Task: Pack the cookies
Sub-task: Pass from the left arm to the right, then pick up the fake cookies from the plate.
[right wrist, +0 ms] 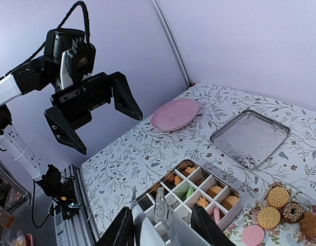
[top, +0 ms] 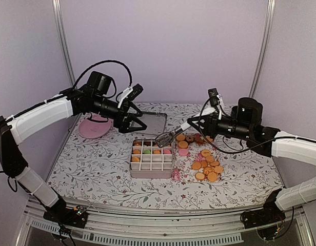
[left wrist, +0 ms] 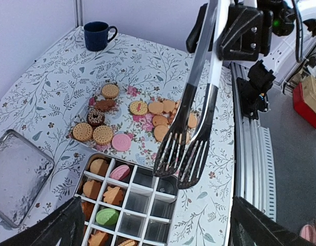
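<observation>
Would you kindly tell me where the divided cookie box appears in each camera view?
Top external: divided box mid-table.
Left wrist: divided box at bottom, left of centre.
Right wrist: divided box at lower centre.
Shared landmark: the silver tray near it.
</observation>
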Controlling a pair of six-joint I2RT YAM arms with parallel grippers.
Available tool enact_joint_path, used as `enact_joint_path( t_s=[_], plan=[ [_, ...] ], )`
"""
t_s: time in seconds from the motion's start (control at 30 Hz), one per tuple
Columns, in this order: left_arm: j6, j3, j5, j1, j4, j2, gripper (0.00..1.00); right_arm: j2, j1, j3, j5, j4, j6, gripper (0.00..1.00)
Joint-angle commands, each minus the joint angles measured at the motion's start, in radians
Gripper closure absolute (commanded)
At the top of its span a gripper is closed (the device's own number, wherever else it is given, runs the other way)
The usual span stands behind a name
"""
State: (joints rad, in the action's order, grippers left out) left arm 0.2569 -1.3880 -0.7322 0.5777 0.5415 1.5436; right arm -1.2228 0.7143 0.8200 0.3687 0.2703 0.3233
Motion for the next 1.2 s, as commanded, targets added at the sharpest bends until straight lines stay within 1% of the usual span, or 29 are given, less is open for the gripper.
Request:
enact_joint_path(
  t_s=[0.0,0.13,0.27,0.53,0.73,0.93,1.17],
  plan=[
    [-0.008,-0.033,0.010,-0.041,0.044,-0.030,0.01,0.074,0.005,-0.026,-0.112,-0.087,-0.065,0.62],
    [0.000,-0.026,0.024,-0.108,0.079,-0.039,0.01,0.118,0.005,-0.032,-0.216,-0.203,-0.111,0.62],
    [0.003,0.031,0.015,-0.190,0.087,-0.082,0.01,0.168,0.005,-0.062,-0.325,-0.293,-0.155,0.62],
    [0.052,0.193,0.080,-0.316,0.093,-0.200,0.01,0.222,0.006,-0.106,-0.568,-0.374,-0.200,0.62],
    [0.080,0.253,0.114,-0.355,0.103,-0.245,0.01,0.198,0.006,-0.107,-0.707,-0.427,-0.203,0.63],
    [0.077,0.259,0.105,-0.367,0.101,-0.241,0.01,0.189,0.006,-0.116,-0.777,-0.478,-0.194,0.63],
    [0.066,0.262,0.089,-0.374,0.096,-0.238,0.01,0.201,0.004,-0.141,-0.776,-0.517,-0.163,0.63]
  ],
)
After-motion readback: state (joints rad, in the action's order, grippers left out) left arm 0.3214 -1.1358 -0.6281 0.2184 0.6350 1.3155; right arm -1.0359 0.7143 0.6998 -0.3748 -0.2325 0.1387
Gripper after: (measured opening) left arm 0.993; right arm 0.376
